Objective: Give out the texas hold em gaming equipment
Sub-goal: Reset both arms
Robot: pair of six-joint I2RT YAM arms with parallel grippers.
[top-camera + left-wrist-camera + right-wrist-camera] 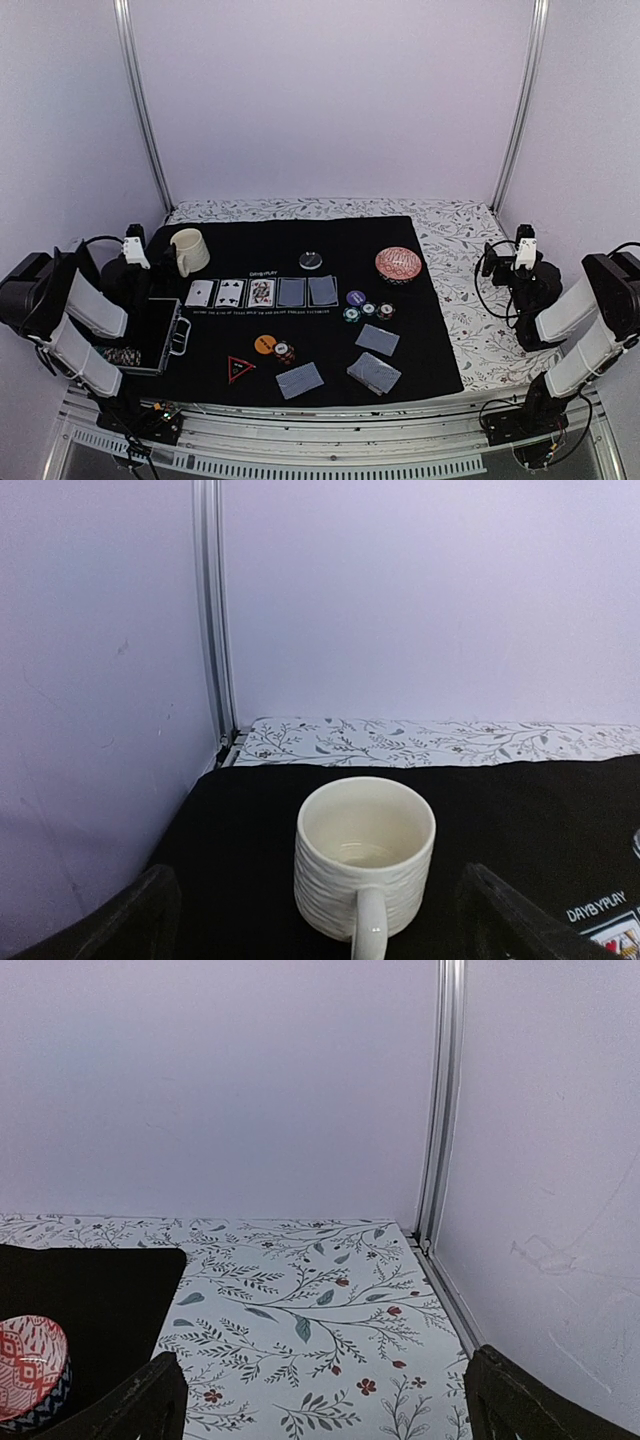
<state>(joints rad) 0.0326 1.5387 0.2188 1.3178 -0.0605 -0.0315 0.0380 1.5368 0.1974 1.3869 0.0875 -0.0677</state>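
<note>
Both sets gape wide & hold nothing: my left fingers (130, 920) flank the cream ribbed mug (365, 865), my right fingers (140, 1405) hang over the floral-clothed table (300, 1330), w/ the red patterned bowl (25, 1370) at the edge. The poker gear lies mid-table on the black cloth mat (430, 340): a row of cards (261, 292), blue-grey face-down card piles (373, 373), small striped chips (369, 310). Risks (my guess only): flat cards may slide or lift two at once, a left reach could clip the mug, & the chip stack (285, 352) by the orange round disc (264, 343) could topple.
</note>
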